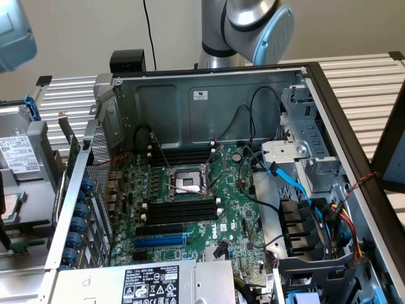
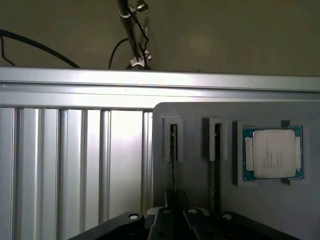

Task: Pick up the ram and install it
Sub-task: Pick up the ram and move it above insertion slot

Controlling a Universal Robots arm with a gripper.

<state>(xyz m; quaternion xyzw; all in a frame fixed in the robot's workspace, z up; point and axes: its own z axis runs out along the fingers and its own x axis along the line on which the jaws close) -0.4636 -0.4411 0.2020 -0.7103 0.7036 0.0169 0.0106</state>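
Black gripper (image 2: 176,199), seen in the wrist view: we read it as drawn in narrow on the upper edge of the ram (image 2: 173,170). The grip looks made, though the contact itself sits low in that picture and is hard to confirm.

The ram stands on edge in one slot of a grey tray (image 2: 195,140). It is seated there and not yet lifted. It lies directly at the gripper with no gap between them. Its long axis runs straight out from the gripper toward the tray's far edge and the aluminium rail (image 2: 160,85) beyond.

A second stick (image 2: 216,165) stands parallel in the next slot, just beside the first and clear of the gripper. Past it, a processor chip (image 2: 273,153) lies flat in its own recess. The tray rests on a ribbed metal table (image 2: 75,165).

In the exterior view, an open computer case (image 1: 209,95) lies on its side. Its motherboard (image 1: 237,209) faces up, with black memory slots (image 1: 180,209) lying empty on either side of the processor socket (image 1: 187,182). We judge the pick-up to be in hand and the installing not begun.
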